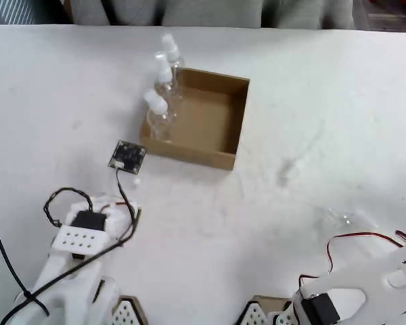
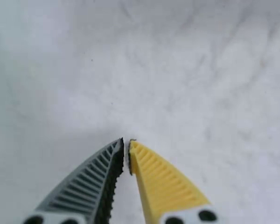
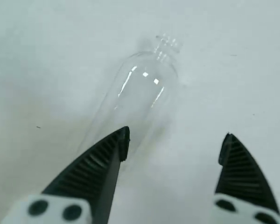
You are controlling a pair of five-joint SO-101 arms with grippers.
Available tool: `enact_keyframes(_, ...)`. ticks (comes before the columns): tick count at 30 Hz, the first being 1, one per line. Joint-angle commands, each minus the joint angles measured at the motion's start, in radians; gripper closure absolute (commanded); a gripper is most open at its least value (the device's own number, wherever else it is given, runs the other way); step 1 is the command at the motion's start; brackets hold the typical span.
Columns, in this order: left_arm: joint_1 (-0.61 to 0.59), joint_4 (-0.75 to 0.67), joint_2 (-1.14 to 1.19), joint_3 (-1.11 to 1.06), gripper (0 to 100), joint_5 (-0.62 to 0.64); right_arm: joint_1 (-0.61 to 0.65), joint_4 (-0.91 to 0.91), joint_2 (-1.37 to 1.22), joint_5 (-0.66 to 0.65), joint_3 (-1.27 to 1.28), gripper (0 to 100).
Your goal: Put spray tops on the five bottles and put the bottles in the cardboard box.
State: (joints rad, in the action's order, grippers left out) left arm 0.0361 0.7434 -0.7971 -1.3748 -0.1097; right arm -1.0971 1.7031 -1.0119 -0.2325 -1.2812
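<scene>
Closest to the right wrist camera is the right gripper [image 3: 176,140], its two black fingers spread wide apart and holding nothing. Just ahead of them a clear bottle [image 3: 140,93] lies on its side on the table [image 3: 233,60]. Its open neck, with no spray top, points away from the gripper. One fingertip overlaps the bottle's base end, and the other stands well to the side of it. I cannot tell whether that fingertip touches the glass-clear wall.

From the left wrist camera I see the left gripper [image 2: 126,144], its grey and yellow fingers pressed together at the tips over bare table.

The high view adds the wider layout. That same clear bottle [image 1: 344,218] shows only as faint glints near the table's right edge, just beyond the right arm [image 1: 365,277]. The left arm [image 1: 81,237] sits at the near left corner. A small black board [image 1: 127,156] on a cable lies between it and the cardboard box [image 1: 189,154].

The box stands open near the middle of the table, toward the far edge. Three bottles with white spray tops [image 1: 164,74] stand upright in a row along its left wall. I cannot tell whether they are inside the wall or just outside it.
</scene>
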Motion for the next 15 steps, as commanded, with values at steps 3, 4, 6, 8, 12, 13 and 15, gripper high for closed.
enact_keyframes(3,-0.004,-0.021,-0.033,0.014,97,-0.008,0.051,-0.031,-0.033,0.06,-0.017,71.3)
enact_keyframes(4,-0.004,-0.021,-0.033,0.012,97,-0.008,0.058,-0.05,-0.05,0.069,-0.017,71.3)
enact_keyframes(6,-0.005,-0.021,-0.033,0.012,97,-0.008,0.071,-0.088,-0.077,0.091,-0.018,71.3)
enact_keyframes(8,-0.005,-0.021,-0.033,0.012,97,-0.008,0.077,-0.113,-0.101,0.098,-0.018,71.3)
enact_keyframes(12,-0.004,-0.021,-0.033,0.012,97,-0.008,0.088,-0.145,-0.133,0.1,-0.018,71.4)
enact_keyframes(13,-0.004,-0.021,-0.033,0.012,97,-0.008,0.09,-0.154,-0.139,0.1,-0.018,71.4)
enact_keyframes(15,-0.004,-0.021,-0.033,0.012,97,-0.008,0.09,-0.171,-0.15,0.094,-0.018,71.6)
